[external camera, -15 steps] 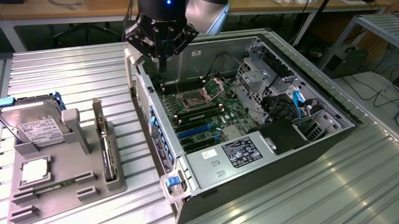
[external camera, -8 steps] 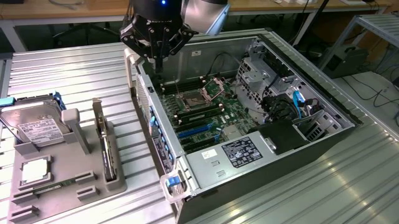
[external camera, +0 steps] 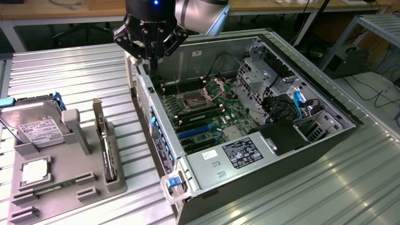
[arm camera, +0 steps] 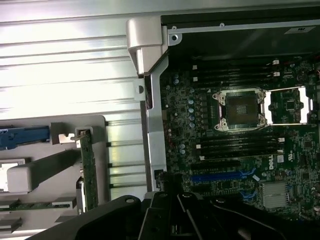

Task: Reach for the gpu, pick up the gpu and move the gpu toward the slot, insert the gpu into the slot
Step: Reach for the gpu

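Note:
The gpu [external camera: 107, 154] stands on edge in a grey holder [external camera: 119, 185] on the exterior view's left, its silver bracket at the far end. In the wrist view the gpu [arm camera: 87, 172] is a thin card seen edge-on. The blue slot [external camera: 196, 132] lies on the green motherboard [external camera: 240, 110] inside the open computer case; it also appears in the wrist view [arm camera: 220, 176]. My gripper [external camera: 151, 70] hangs shut and empty over the case's wall nearest the holder, well apart from the gpu. The dark fingers [arm camera: 167, 187] sit above that wall, between the holder and the slot.
A silver hard drive [external camera: 34, 126], a CPU chip [external camera: 36, 171] and a green memory stick [external camera: 47, 190] rest in the same holder. The case holds a CPU socket [external camera: 194, 101], drive cage [external camera: 262, 70], cables and power supply [external camera: 240, 154]. Ribbed metal table [external camera: 69, 70] surrounds it.

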